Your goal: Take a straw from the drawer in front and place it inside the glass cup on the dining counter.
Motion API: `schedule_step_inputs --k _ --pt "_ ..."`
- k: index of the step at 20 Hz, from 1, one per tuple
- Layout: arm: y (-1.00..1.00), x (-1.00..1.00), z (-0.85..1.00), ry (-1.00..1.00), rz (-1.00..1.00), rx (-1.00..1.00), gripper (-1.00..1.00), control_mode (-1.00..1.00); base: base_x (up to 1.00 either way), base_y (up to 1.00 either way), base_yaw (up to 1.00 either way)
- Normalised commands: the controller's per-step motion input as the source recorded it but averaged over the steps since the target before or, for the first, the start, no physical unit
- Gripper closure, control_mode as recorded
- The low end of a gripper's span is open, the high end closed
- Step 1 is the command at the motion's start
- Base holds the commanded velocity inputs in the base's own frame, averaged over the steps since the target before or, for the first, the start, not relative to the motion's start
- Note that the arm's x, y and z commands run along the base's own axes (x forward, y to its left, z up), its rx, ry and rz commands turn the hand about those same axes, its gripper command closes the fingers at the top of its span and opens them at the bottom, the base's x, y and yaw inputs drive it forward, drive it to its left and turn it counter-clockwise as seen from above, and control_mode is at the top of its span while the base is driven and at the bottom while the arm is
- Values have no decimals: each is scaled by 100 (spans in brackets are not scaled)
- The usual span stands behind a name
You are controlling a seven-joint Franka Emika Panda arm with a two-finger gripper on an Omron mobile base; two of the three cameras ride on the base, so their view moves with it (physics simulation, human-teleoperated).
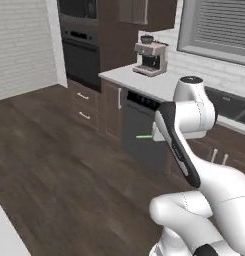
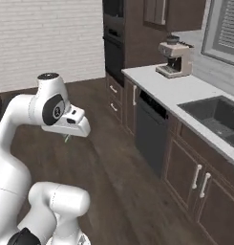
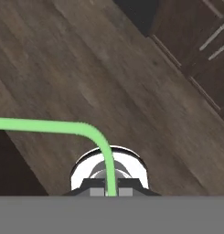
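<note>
Light-green, the straw (image 3: 49, 125) is pinched between the closed tips of the gripper (image 3: 111, 192), so it can travel safely to the glass cup. From the tips it rises, bends, and runs out to the left over the dark wooden floor (image 3: 131, 82). In the left base view only a short green end (image 1: 143, 136) shows, probably the same straw, left of the hand.

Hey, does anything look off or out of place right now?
Yes: the straw pinched between the fingers shows a sharp bend near them in the hand view instead of running straight. Nothing looks spilled or broken on the floor.
</note>
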Motion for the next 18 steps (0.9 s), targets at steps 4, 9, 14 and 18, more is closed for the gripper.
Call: schedule_step_inputs --k 4,9,14,18 --pt "0 0 0 0 0 0 100 100 100 -30 56" --pt "0 0 0 0 0 0 100 100 100 -17 48" --pt "0 0 0 0 0 0 100 100 100 -4 30" --pt "0 0 0 0 0 0 100 100 100 -6 25"
